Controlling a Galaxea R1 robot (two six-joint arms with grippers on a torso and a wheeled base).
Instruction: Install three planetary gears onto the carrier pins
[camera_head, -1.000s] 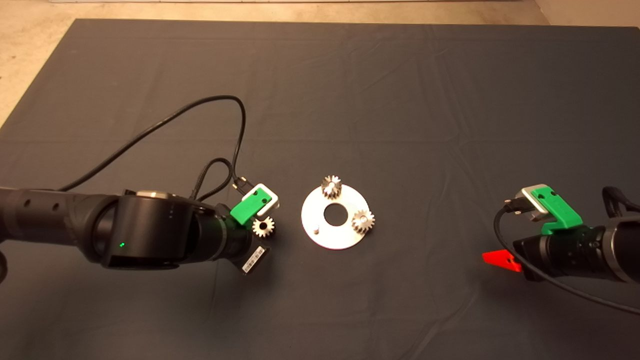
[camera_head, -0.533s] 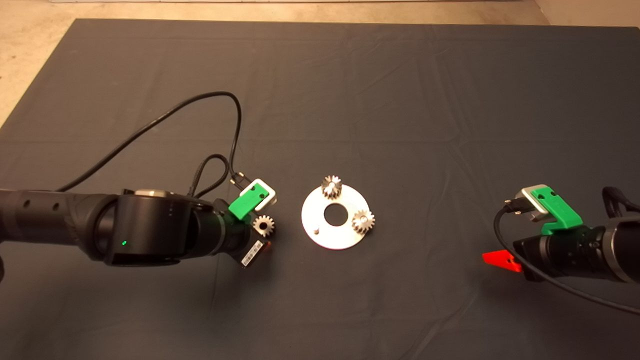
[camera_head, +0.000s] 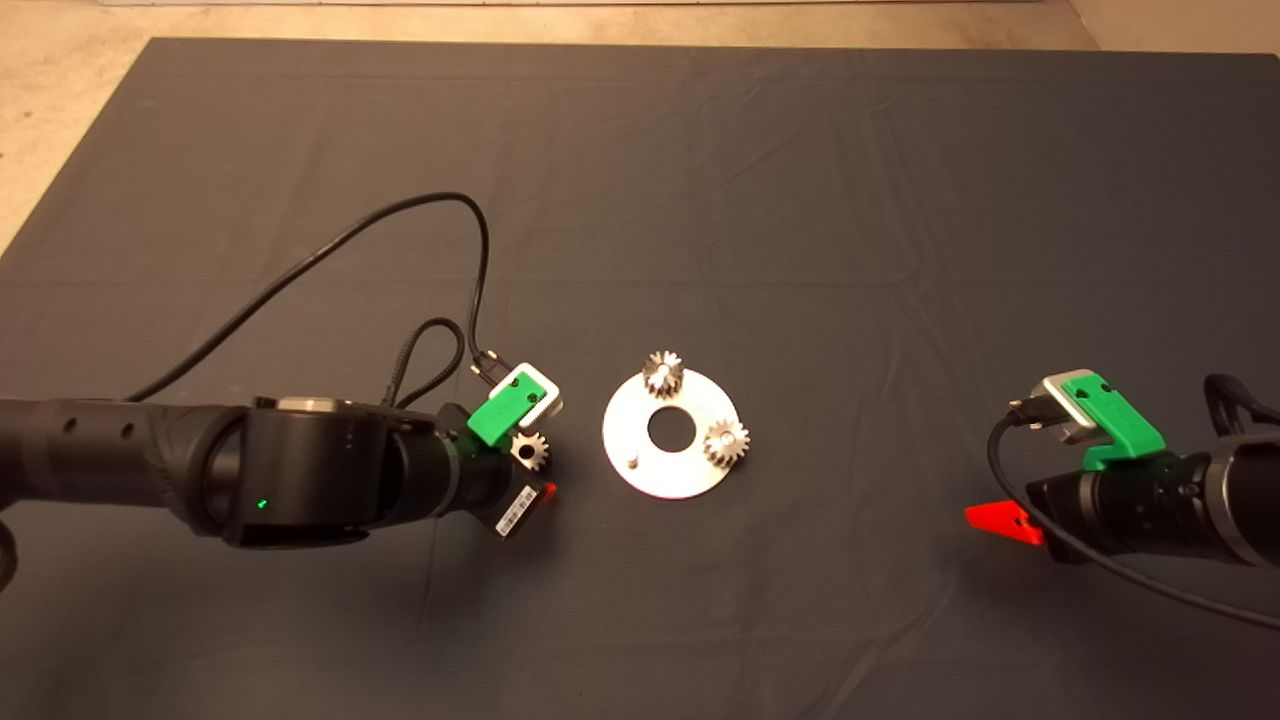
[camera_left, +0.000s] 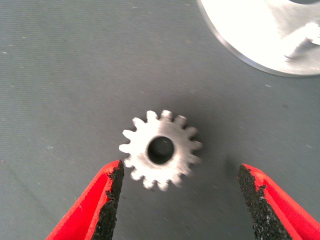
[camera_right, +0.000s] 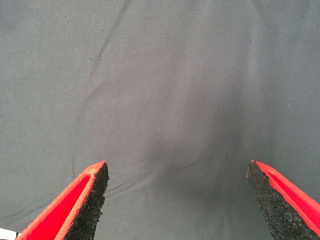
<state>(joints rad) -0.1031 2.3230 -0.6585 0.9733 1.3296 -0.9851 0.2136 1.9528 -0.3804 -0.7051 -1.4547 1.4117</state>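
Observation:
A round silver plate (camera_head: 668, 468) lies mid-mat. Two planetary gears sit on carrier pins: one at the far rim (camera_head: 662, 373), one at the right rim (camera_head: 726, 441). One bare pin (camera_head: 633, 461) stands at the plate's near left, also seen in the left wrist view as a short peg (camera_left: 298, 46). A third gear (camera_head: 530, 451) lies flat on the mat left of the plate. My left gripper (camera_left: 179, 180) hovers over it, open, with the gear (camera_left: 160, 149) between the spread fingers and closer to one pad (camera_left: 111, 192). My right gripper (camera_right: 177, 187) waits open at the right.
Black cables (camera_head: 420, 340) loop from the left arm's wrist over the mat behind the gripper. The dark mat (camera_head: 800, 200) stretches far and right of the plate. Beyond its far edge lies pale floor (camera_head: 60, 60).
The left arm has shifted right and lowered over the loose gear, now partly covering it in the head view. The right arm and the plate have not moved.

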